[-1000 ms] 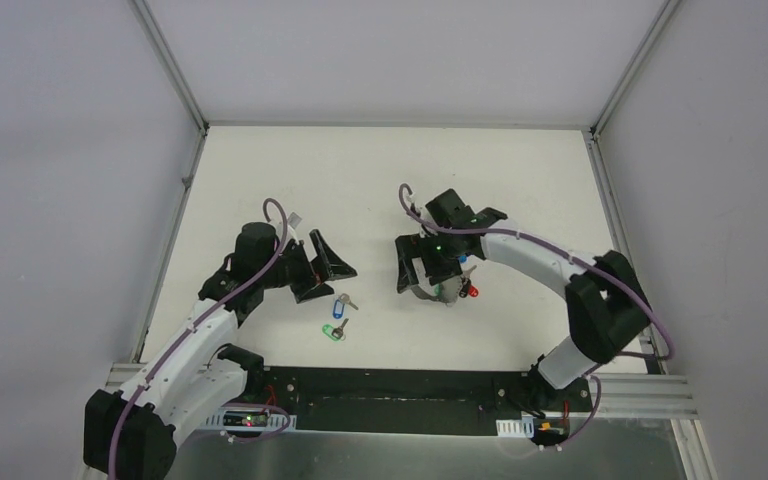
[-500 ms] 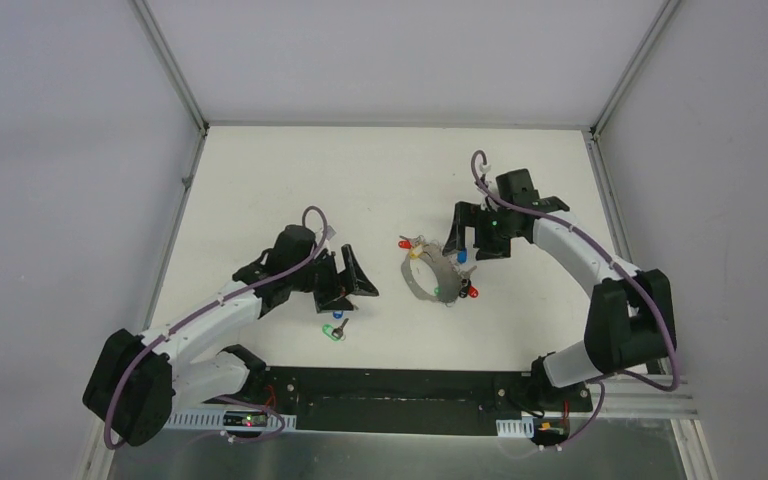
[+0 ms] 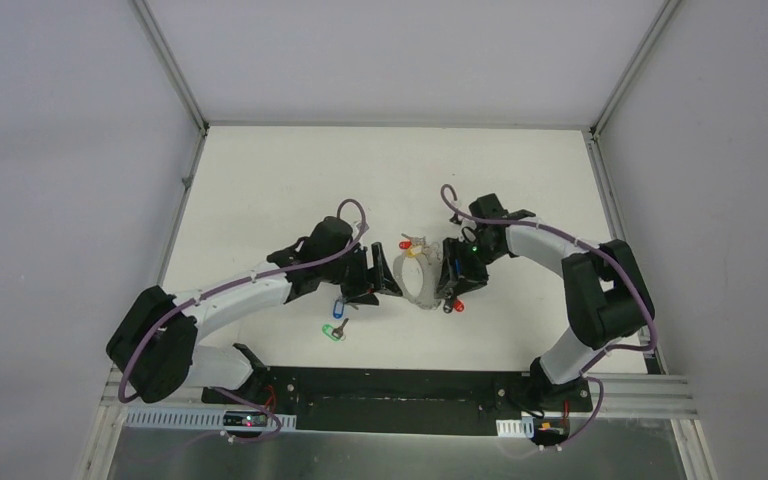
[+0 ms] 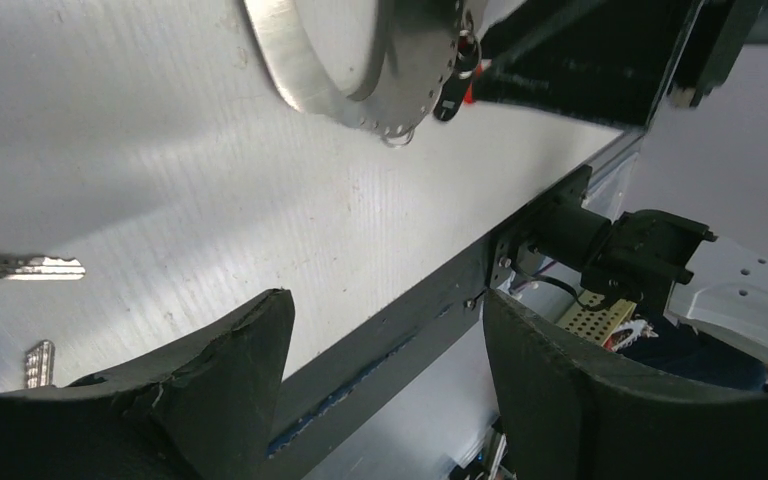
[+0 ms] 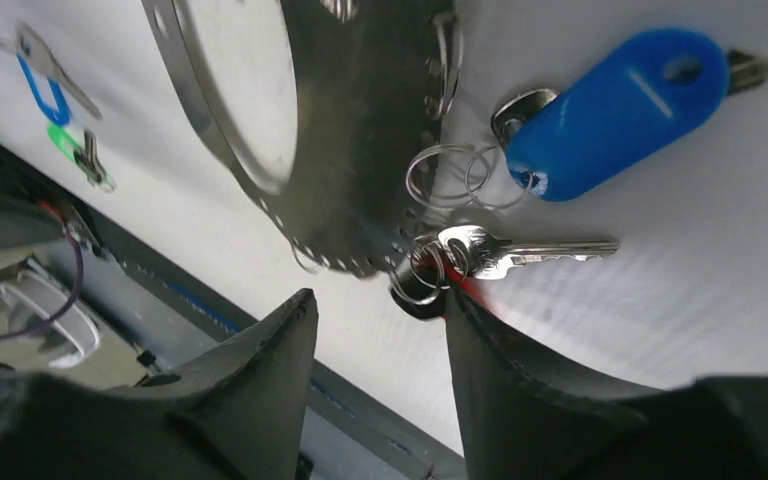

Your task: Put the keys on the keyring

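Observation:
The keyring (image 3: 403, 272) is a grey metal band with small holes, lying flat at mid-table with red, yellow and blue tagged keys on it. My left gripper (image 3: 384, 289) stands open just left of it, and the ring (image 4: 340, 85) lies beyond its fingertips (image 4: 260, 330). My right gripper (image 3: 450, 284) is open at the ring's right side, over its near rim (image 5: 360, 150); one finger (image 5: 500, 350) touches a small split ring there. The loose blue-tagged key (image 3: 338, 306) and green-tagged key (image 3: 333, 330) lie left of the ring, apart from both grippers.
A blue-tagged key (image 5: 615, 100) and a black-tagged silver key (image 5: 525, 250) hang from the ring by small split rings. The black rail (image 3: 410, 385) runs along the table's near edge. White walls with metal corner posts (image 3: 170, 70) enclose the back and sides.
Both arms have closed in on the keyring: the left moved right, the right swung back left to the ring's right side. Both sets of jaws have narrowed. The ring has shifted slightly.

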You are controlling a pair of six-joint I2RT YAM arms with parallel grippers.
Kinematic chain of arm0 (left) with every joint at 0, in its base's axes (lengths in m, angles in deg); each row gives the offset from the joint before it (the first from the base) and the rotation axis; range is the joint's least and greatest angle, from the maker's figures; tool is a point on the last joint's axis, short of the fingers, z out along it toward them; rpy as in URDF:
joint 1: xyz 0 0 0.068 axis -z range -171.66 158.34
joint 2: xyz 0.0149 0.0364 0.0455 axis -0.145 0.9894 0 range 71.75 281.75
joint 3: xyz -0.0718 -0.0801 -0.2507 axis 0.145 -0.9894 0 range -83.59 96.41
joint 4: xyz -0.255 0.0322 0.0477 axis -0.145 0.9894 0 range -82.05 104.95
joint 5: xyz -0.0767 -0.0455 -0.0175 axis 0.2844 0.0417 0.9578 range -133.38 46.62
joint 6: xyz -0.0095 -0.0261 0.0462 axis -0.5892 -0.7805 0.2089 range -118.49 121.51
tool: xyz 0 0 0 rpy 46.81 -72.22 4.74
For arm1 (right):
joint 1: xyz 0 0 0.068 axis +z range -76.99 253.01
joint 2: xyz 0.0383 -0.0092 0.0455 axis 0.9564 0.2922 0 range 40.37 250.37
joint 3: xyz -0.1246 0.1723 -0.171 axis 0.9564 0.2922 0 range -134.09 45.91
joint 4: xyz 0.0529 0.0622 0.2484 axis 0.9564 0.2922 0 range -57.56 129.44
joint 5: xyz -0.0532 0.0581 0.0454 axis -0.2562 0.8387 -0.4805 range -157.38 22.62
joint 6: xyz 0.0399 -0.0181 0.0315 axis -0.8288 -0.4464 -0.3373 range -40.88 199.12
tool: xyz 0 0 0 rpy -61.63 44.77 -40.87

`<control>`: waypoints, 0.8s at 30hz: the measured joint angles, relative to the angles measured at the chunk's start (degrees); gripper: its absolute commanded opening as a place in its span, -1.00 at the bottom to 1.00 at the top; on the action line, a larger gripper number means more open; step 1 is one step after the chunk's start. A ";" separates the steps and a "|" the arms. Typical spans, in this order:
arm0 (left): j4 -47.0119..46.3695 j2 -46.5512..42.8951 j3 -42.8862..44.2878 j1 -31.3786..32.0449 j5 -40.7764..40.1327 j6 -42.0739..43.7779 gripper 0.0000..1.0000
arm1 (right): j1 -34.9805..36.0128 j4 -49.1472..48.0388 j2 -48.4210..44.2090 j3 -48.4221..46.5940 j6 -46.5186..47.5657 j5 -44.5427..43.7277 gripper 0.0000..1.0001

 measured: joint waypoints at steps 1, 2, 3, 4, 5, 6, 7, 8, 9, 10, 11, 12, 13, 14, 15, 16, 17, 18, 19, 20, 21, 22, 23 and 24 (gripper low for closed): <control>0.02 0.68 0.26 -0.02 -0.07 0.04 0.38 | 1.09 0.00 -0.04 0.83 -0.50 0.66 0.02; 0.04 1.46 0.61 -0.02 -0.11 0.24 0.38 | 2.03 -0.04 -0.24 1.68 -1.01 1.29 0.03; 0.13 2.12 1.01 -0.02 -0.13 0.39 0.38 | 2.84 -0.15 -0.61 2.51 -1.57 1.99 0.05; 0.57 3.13 1.84 -0.02 -0.42 0.68 0.35 | 3.50 -0.42 -1.46 3.63 -2.14 2.51 0.08; 1.01 4.20 2.71 -0.02 -0.74 0.94 0.35 | 3.72 -0.39 -2.54 4.50 -2.60 2.69 0.11; 1.53 5.09 3.63 -0.02 -1.20 1.33 0.35 | 3.74 -0.35 -3.89 5.27 -3.13 2.58 0.14; 2.69 6.45 5.18 -0.02 -1.73 1.99 0.35 | 3.61 -0.07 -5.51 5.73 -3.54 2.27 0.17; 4.42 8.04 7.37 -0.02 -2.67 2.62 0.36 | 3.45 0.20 -7.37 5.99 -3.89 1.86 0.22; 6.60 9.77 10.01 0.11 -3.78 3.78 0.37 | 3.32 0.39 -8.81 5.99 -4.04 1.57 0.25; 8.61 11.63 12.94 0.35 -5.29 4.87 0.38 | 3.06 0.44 -11.06 5.99 -4.37 1.03 0.29; 10.88 13.55 16.06 0.63 -7.06 6.01 0.38 | 2.75 0.44 -13.05 5.99 -4.66 0.57 0.33; 12.94 15.17 18.80 0.83 -8.57 7.13 0.39 | 2.47 0.50 -14.60 5.99 -4.83 0.15 0.36; 15.82 17.46 22.75 1.33 -10.56 8.50 0.40 | 1.99 0.61 -16.55 5.99 -4.92 -0.46 0.40; 17.66 19.19 25.29 1.77 -12.04 9.57 0.41 | 1.66 0.68 -17.84 5.99 -5.05 -0.92 0.44; 20.06 21.38 28.57 2.36 -14.14 10.82 0.42 | 1.14 0.72 -19.32 5.99 -5.09 -1.42 0.46; 22.49 23.93 31.98 3.08 -16.44 12.11 0.43 | 0.55 0.83 -20.74 6.01 -5.14 -1.75 0.46; 24.28 25.92 34.32 3.63 -17.97 13.00 0.43 | -0.07 0.87 -22.01 6.05 -5.22 -2.01 0.46; 26.91 28.50 37.35 4.28 -19.76 14.08 0.43 | -0.81 0.85 -23.21 6.19 -5.27 -2.10 0.46; 29.35 31.06 40.13 4.94 -21.75 14.75 0.44 | -1.68 0.94 -24.44 6.36 -5.29 -2.12 0.46; 31.61 33.62 42.69 5.57 -24.09 15.37 0.45 | -2.64 0.92 -25.53 6.64 -5.33 -2.10 0.46; 33.79 36.06 44.96 6.08 -25.49 15.96 0.45 | -3.50 0.92 -26.45 6.95 -5.46 -2.08 0.46; 35.41 37.97 46.58 6.45 -26.93 16.26 0.45 | -4.37 0.90 -27.41 7.37 -5.57 -2.03 0.46; 36.74 39.76 47.84 6.78 -28.26 16.61 0.45 | -5.07 0.87 -28.22 7.85 -5.79 -1.99 0.47; 38.03 41.44 48.89 7.10 -29.16 17.00 0.45 | -5.60 0.87 -28.81 8.24 -5.99 -1.97 0.47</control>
